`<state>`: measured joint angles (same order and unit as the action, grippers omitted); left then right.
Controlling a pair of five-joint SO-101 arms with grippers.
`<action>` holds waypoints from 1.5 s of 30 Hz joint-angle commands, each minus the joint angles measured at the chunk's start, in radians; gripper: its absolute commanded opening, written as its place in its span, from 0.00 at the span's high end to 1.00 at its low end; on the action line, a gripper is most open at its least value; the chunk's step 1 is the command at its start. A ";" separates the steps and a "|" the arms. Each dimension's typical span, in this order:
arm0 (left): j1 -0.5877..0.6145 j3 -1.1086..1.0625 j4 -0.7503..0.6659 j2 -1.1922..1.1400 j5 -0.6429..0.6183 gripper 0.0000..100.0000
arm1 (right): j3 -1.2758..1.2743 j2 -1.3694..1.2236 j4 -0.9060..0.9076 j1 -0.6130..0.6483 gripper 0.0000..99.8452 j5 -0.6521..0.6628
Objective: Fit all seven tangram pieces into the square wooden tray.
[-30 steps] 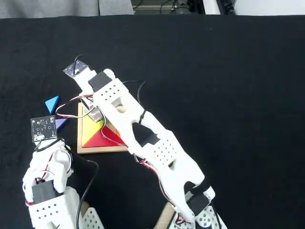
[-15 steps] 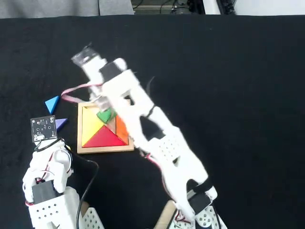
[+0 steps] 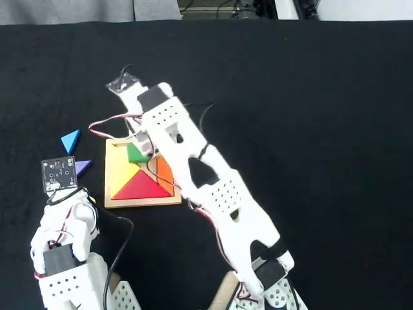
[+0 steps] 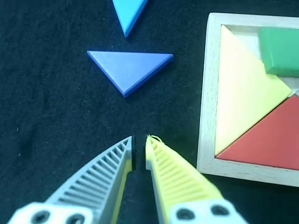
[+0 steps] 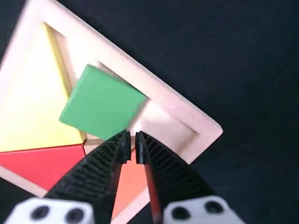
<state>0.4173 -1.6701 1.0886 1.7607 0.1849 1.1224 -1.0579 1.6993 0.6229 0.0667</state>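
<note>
The square wooden tray (image 3: 139, 203) lies left of centre, holding a yellow triangle (image 3: 121, 169), a red triangle (image 3: 141, 187) and an orange piece (image 3: 165, 173). A green square (image 5: 102, 103) rests askew in the tray's far part, one edge over the yellow triangle (image 5: 32, 112). My right gripper (image 5: 131, 140) is shut, with its tips at the green square's edge and nothing held. A blue triangle (image 4: 128, 67) and a light blue triangle (image 4: 128, 11) lie on the cloth left of the tray rim (image 4: 205, 116). My left gripper (image 4: 139, 144) hangs slightly open and empty just short of the blue triangle.
The right arm (image 3: 187, 161) stretches diagonally across the tray's right side and hides part of it. The left arm (image 3: 61, 245) stands at the near left corner. Black cloth covers the whole table, with bare space to the right and at the back.
The right arm shifted slightly to the right over the tray's far part and its gripper shut; the green square now shows in the tray. The left arm has not moved.
</note>
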 commanded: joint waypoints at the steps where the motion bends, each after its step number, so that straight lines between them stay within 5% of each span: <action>1: -0.001 0.008 -0.020 0.006 0.008 0.93 | 0.142 0.051 0.057 -0.043 0.99 0.002; 9: -0.005 0.007 -0.020 0.006 0.008 0.93 | 0.156 0.050 0.054 -0.023 0.99 0.000; 20: -0.005 0.007 -0.020 0.006 0.008 0.93 | 0.163 -0.091 -0.175 0.005 0.99 0.009; 40: -0.005 0.007 -0.020 0.006 0.008 0.93 | 0.375 -0.091 0.068 -0.035 0.99 0.049; 45: -0.005 0.007 -0.020 0.006 0.008 0.93 | 0.444 -0.104 0.038 0.071 0.99 0.051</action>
<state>0.4173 -1.6701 1.0886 1.7607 0.1849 1.4814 -1.1761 1.7300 0.6168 0.1082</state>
